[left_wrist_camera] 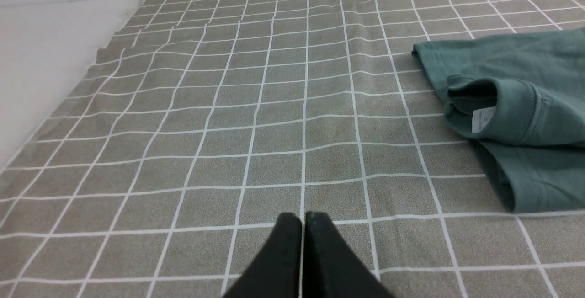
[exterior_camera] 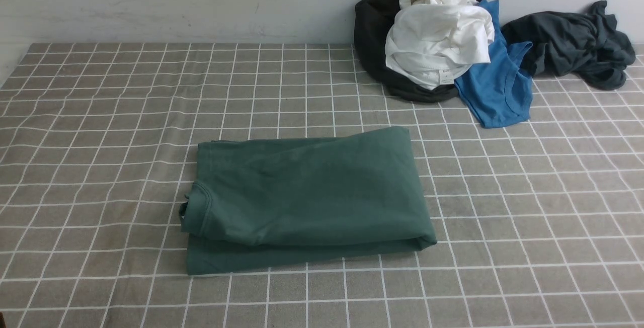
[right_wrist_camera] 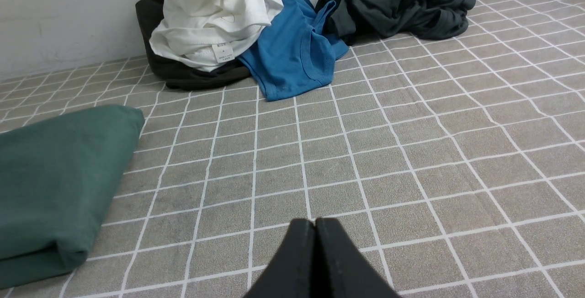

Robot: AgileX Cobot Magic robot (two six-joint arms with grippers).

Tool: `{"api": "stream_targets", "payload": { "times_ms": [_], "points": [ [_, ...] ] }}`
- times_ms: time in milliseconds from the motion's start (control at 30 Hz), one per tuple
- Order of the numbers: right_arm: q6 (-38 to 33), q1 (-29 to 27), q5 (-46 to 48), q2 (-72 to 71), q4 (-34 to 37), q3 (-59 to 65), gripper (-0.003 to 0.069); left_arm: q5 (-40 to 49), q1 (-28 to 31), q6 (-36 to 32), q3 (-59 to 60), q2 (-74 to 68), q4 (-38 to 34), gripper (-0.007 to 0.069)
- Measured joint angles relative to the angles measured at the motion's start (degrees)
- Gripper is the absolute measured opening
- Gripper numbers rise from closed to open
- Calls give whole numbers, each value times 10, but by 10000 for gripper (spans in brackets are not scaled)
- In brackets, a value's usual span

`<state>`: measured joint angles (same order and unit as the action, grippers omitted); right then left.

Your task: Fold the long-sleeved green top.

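The checked cloth (exterior_camera: 100, 116) is a thin woven sheet, faintly rippled. On it the top (exterior_camera: 307, 192) lies as a soft cotton rectangle in layers, ribbed collar (left_wrist_camera: 516, 106) and white label (left_wrist_camera: 483, 119) showing, ahead of the left pincer (left_wrist_camera: 301, 218), well apart. The right pincer (right_wrist_camera: 315, 221) sits beside its rounded fold. Both are pressed shut, empty. The fold looks finished; best stay clear of the stack.

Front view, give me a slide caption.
Folded green top on the checked tablecloth, unsorted clothes pile at the back wall.
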<state>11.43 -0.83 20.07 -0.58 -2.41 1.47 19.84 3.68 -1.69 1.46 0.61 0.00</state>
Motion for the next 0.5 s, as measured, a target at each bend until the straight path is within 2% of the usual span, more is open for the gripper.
{"api": "stream_targets", "payload": {
  "times_ms": [500],
  "points": [
    [0,0,0,0,0,0,-14,0,0,-3,0,0,0,-8]
  ]
}}
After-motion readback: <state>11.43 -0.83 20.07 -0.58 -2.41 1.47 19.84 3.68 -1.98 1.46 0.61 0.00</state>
